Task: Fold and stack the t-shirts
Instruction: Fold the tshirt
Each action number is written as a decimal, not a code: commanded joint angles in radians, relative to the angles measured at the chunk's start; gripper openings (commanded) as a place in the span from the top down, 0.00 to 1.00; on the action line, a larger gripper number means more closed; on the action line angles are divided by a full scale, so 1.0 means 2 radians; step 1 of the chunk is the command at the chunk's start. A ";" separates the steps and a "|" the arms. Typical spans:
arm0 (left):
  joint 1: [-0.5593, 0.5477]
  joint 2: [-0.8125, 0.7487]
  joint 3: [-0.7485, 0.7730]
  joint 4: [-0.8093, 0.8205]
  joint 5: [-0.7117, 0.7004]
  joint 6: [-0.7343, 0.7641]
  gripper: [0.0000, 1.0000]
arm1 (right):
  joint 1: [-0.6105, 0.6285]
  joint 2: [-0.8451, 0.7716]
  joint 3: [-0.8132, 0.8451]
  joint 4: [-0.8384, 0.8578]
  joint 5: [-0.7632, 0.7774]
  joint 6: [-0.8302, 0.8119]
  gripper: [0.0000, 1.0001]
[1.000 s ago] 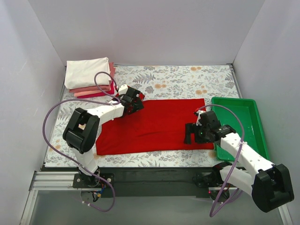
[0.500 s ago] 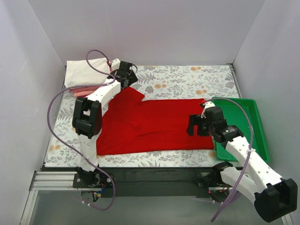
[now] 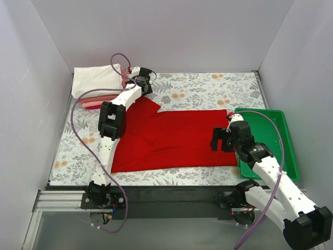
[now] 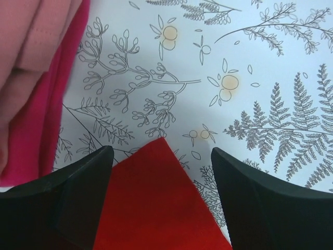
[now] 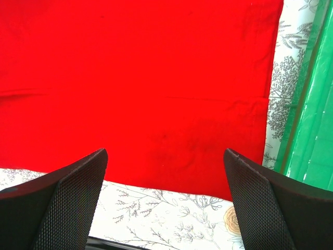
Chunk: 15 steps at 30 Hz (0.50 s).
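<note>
A bright red t-shirt (image 3: 171,138) lies spread flat in the middle of the table. A folded stack sits at the back left: a white shirt (image 3: 96,80) on top, with a salmon pink shirt (image 3: 99,99) and a crimson shirt (image 3: 101,105) under it. My left gripper (image 3: 144,83) is open at the red shirt's back left sleeve. In the left wrist view the sleeve's tip (image 4: 156,203) lies between the spread fingers of my left gripper (image 4: 161,169), with the pink shirt (image 4: 31,47) and the crimson shirt (image 4: 49,120) at left. My right gripper (image 3: 221,139) is open and empty over the red shirt's right end (image 5: 140,78).
A green plastic tray (image 3: 278,140) stands at the right, right beside the red shirt's end; its wall shows in the right wrist view (image 5: 312,130). The table has a floral cover (image 3: 208,88). White walls close in the back and sides.
My left gripper moved from the shirt's upper left to the back left, drawing the sleeve out flat, and now stands open. My right gripper shifted slightly right and back.
</note>
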<state>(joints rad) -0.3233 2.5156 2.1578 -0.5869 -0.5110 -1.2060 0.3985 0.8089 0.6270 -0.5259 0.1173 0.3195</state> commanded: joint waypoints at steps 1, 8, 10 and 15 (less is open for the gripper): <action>0.014 -0.001 0.022 -0.009 0.005 0.013 0.29 | -0.002 0.001 -0.004 0.001 0.004 0.006 0.02; 0.014 -0.014 -0.016 0.003 0.041 0.035 0.39 | -0.003 0.004 0.000 0.001 0.009 0.003 0.02; 0.014 -0.021 -0.029 0.006 0.058 0.045 0.39 | -0.003 0.008 0.002 0.000 0.009 0.002 0.02; 0.012 -0.022 -0.043 0.005 0.078 0.078 0.49 | -0.003 0.011 -0.001 0.001 0.007 -0.003 0.02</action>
<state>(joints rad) -0.2962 2.5023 2.1136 -0.5362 -0.4213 -1.1133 0.3977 0.8307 0.6235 -0.5312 0.1184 0.3180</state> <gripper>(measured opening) 0.573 0.983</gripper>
